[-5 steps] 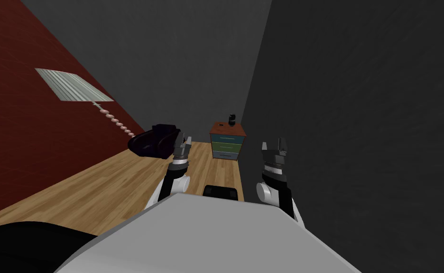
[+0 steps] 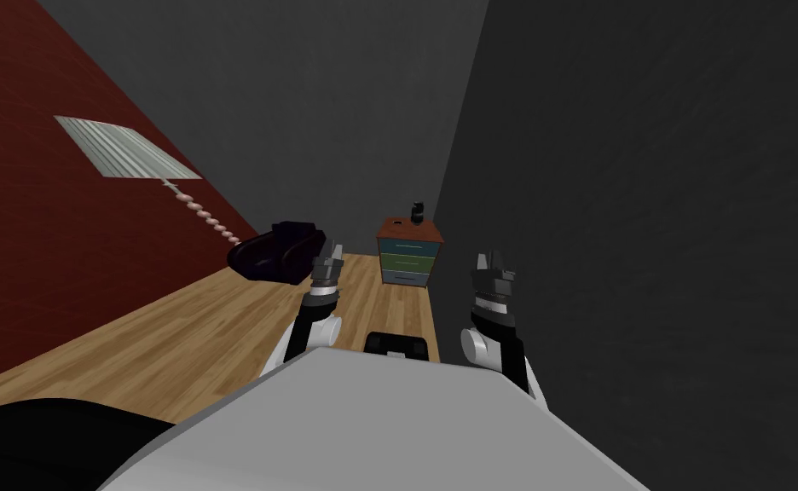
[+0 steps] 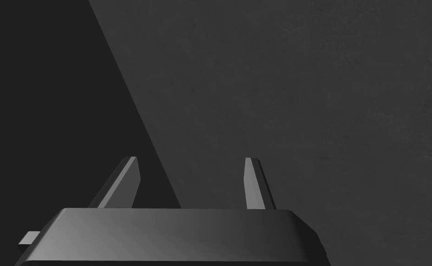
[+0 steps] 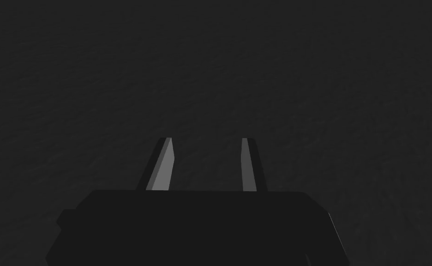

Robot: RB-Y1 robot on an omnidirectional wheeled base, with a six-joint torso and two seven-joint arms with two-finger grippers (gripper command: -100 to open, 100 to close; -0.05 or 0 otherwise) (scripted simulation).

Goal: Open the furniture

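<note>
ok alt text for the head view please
A small chest of three drawers, brown top with blue and green fronts, stands shut at the far corner of a wooden floor. A dark armchair and pleated-shade floor lamp stand left of it by a red wall. The left gripper and right gripper are open in front.

- drawer chest [image 2: 409, 256] in the far corner (three coloured drawers), dark object [image 2: 417, 212] on top
- dark armchair [image 2: 274, 251] near it
- left gripper [image 2: 332, 250] and right gripper [image 2: 493, 257] held up, well short of the chest
</note>
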